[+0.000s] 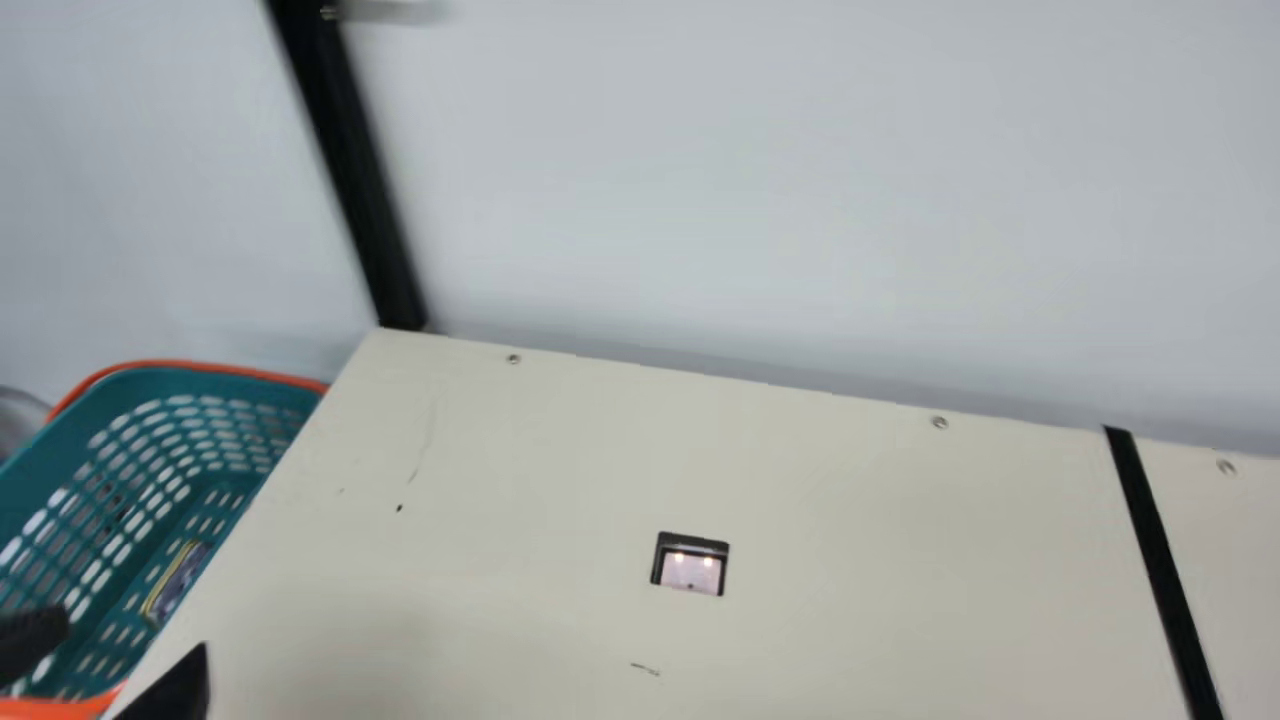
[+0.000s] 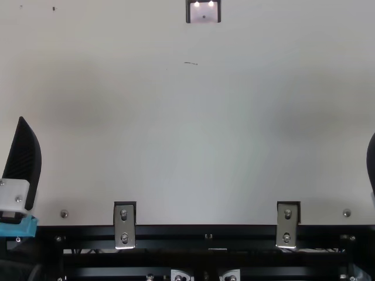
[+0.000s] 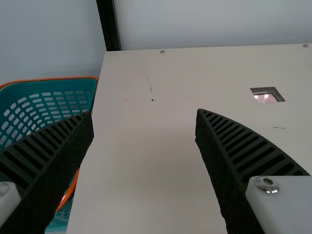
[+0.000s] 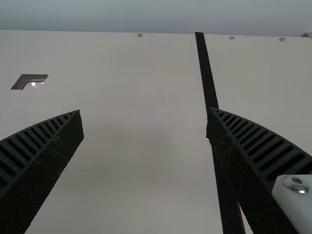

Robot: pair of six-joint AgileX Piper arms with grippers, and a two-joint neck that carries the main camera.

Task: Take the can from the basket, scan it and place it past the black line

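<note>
We locate the can (image 1: pixel 178 582) in the basket (image 1: pixel 50 450), lower left of the main view, in frame just above our left end effector (image 1: pixel 136 632), long axis slanting to upper right. That end effector, wide and empty, is nearer than our right end effector (image 4: pixel 144 111), also wide.

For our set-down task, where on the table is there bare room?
Bare table lies between the basket and the scanner, between the scanner and the black line, and just past that line. The top view shows more between the left gripper and right gripper. Crowding is at the basket, where the left gripper hovers.
</note>
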